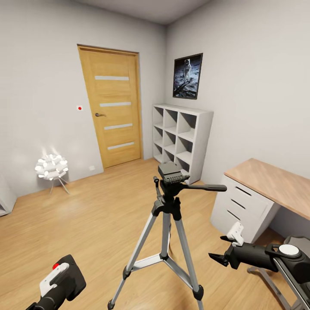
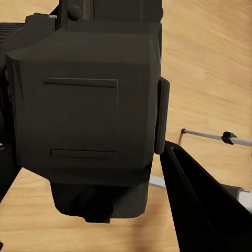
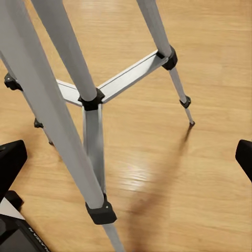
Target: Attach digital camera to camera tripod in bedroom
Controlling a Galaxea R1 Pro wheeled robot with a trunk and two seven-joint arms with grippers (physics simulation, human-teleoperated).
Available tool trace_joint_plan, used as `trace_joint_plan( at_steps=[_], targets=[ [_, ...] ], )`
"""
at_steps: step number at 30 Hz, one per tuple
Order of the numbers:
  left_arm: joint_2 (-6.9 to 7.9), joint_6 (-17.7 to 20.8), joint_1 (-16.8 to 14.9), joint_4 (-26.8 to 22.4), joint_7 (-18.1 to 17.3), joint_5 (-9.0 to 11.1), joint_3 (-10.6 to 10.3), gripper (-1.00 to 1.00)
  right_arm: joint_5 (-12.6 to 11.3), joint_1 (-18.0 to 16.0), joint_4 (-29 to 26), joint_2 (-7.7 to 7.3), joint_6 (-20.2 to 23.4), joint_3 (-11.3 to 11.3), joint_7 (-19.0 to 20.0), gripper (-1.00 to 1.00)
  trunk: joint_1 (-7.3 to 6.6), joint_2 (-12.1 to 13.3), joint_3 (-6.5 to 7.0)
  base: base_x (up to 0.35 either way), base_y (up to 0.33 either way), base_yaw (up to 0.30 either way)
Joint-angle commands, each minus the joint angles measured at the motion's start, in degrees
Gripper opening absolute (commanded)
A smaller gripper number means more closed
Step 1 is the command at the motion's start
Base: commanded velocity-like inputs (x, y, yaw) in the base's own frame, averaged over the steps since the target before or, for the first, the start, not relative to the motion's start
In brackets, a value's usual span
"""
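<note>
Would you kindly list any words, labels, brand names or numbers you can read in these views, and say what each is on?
No text can be read with certainty.
Faint pale lettering at the right wrist view's edge, on a dark part: cut off, unreadable.
Digital camera, camera tripod, framed poster: no legible markings.

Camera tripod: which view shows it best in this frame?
The head view: the camera tripod stands nearly whole on the wood floor, with head, pan handle and all three legs. The right wrist view gives only its silver legs and braces up close; the left wrist view catches only a thin bit of leg behind the digital camera.
</note>
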Motion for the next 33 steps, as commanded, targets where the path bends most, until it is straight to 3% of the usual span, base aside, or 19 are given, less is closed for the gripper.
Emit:
trace_joint_plan(
  at_steps=[1,25,33],
  targets=[
    [0.01,0.23,0.01,-0.14,0.26,0.36,0.06,-1.0,-0.03,-0.05,-0.04,-0.03,0.37,0.06,0.11,1.0,0.02,-0.08,-0.08,0.004,-0.003,0.0],
    [0.01,0.23,0.01,-0.22,0.35,0.36,0.08,-1.0,0.09,0.91,0.3,-0.01,0.07,0.15,0.55,1.0,0.02,-0.08,-0.08,0.0,0.0,0.0],
    [0.49,0.29,-0.43,-0.41,0.39,0.1,0.04,-1.0,0.01,1.1,0.3,0.58,0.5,0.35,5.13,1.0,0.02,-0.08,-0.08,0.0,0.0,0.0]
  ],
)
